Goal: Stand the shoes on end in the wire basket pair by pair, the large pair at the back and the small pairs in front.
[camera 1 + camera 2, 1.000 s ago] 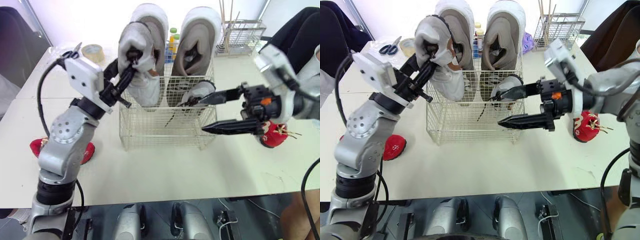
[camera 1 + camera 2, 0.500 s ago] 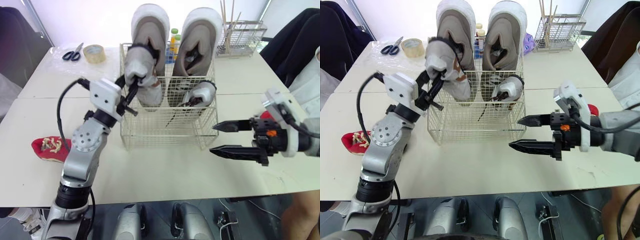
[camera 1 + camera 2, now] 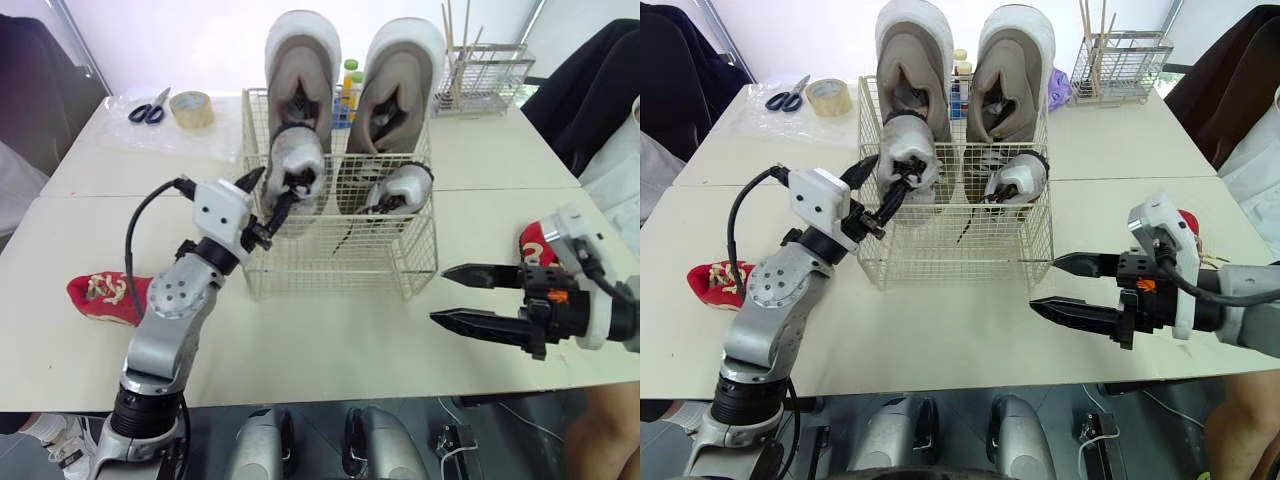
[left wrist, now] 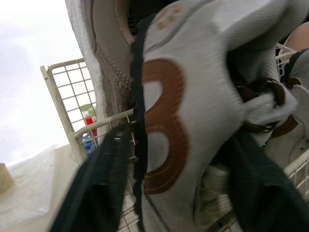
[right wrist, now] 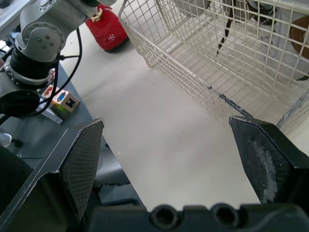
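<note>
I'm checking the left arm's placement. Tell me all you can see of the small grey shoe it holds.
The small grey shoe is pale fabric with dark edging and a brown patch shaped like a 3. It stands on end in the front left of the wire basket, before the left large shoe. The left gripper has a finger on either side of it.
</note>
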You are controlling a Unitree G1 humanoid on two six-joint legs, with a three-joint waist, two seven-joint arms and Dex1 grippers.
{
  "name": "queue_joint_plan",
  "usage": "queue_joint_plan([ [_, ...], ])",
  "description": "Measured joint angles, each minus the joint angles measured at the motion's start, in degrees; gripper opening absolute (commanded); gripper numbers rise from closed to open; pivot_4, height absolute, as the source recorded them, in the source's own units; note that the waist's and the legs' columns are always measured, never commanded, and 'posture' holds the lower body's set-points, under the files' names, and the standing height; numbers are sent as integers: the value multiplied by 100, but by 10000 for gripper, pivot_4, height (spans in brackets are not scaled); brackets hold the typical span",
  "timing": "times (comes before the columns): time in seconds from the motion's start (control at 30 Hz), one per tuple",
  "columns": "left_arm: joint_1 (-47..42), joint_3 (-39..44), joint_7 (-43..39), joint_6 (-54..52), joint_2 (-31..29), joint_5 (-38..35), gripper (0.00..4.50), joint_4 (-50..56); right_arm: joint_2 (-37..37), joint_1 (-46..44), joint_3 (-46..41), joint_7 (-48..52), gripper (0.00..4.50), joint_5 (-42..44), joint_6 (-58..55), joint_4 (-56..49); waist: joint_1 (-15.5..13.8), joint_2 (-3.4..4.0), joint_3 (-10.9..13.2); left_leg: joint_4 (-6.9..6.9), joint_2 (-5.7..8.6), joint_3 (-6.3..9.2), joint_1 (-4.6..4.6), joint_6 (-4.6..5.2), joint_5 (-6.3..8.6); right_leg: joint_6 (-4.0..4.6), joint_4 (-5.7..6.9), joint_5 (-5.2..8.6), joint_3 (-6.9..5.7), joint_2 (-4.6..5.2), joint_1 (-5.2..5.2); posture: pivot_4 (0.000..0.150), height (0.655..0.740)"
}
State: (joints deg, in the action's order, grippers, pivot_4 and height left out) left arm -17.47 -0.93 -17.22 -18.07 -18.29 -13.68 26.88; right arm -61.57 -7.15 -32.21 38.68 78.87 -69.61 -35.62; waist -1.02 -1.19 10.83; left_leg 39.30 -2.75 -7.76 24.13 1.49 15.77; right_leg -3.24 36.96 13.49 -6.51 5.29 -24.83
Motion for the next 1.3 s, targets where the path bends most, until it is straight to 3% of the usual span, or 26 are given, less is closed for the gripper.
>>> queue_joint_plan([
  [0.3,1067,316,86,-1352,95,-1243,38079,1458,71,-125,847,309,45000,-506,585,244,23,3,-2,-1,-5,1,-9,-1,0,-1,0,2,2,-8,5,1500,7400],
  [0.57,1293,744,279,-2189,-199,-2041,38079,2030,81,-385,1406,761,45000,-954,888,574,14,3,-2,-1,-3,2,-6,0,0,0,-7,3,2,-8,6,1500,7400],
  [0.6,1290,889,336,-2403,-297,-2393,38079,2129,81,-352,1405,824,45000,-1073,949,668,16,3,-2,-1,-4,3,-5,0,0,0,-6,3,2,-7,6,1500,7400],
  [0.63,1282,1097,417,-2614,-456,-2853,40907,2234,81,-284,1399,889,45000,-1254,1094,815,17,2,-1,-1,-5,4,-5,0,0,0,-7,2,3,-6,6,1500,7400],
  [0.7,1373,1425,790,-2771,-718,-4213,44603,2487,184,-308,1304,982,45000,-1586,1431,1386,27,3,-2,-1,-4,3,-8,0,0,-1,-8,2,5,9,8,1500,7400],
  [0.77,1610,1232,1259,-2729,-797,-5540,44603,2801,98,-515,1086,918,45000,-1964,1639,2053,28,16,1,0,7,-4,-14,4,3,-1,-12,2,10,23,16,1500,7400],
  [0.83,1641,829,1773,-2640,-708,-6280,44603,2979,-150,-639,830,937,45000,-2279,1771,2434,-4,23,1,0,11,-2,-15,8,1,-1,-11,2,8,23,19,1500,7400],
  [0.93,1605,346,2109,-2465,-300,-6091,44603,2780,-105,-472,189,505,45000,-2531,1793,2343,-34,26,-2,-3,8,1,-31,5,-1,-1,-12,2,5,-1,33,1500,7400],
  [1.1,1707,-447,1868,-2257,-152,-5041,44603,2509,370,372,-808,-220,45000,-2689,1466,1778,-119,35,-5,-5,2,-3,-32,4,1,0,-23,3,10,-12,33,1500,7400],
  [1.2,1771,-612,1424,-2083,-497,-4399,44603,2511,1609,772,-1460,-1480,45000,-3204,1794,1165,-136,37,-25,-10,-8,7,-29,2,2,4,-41,4,2,-23,37,1500,7400],
  [1.3,1906,-757,1229,-1959,-621,-3852,44603,2523,2472,1468,-1501,-2233,45000,-3951,2173,935,-125,96,-53,-11,-3,0,-3,7,4,18,-61,11,5,-19,24,1500,7400],
])
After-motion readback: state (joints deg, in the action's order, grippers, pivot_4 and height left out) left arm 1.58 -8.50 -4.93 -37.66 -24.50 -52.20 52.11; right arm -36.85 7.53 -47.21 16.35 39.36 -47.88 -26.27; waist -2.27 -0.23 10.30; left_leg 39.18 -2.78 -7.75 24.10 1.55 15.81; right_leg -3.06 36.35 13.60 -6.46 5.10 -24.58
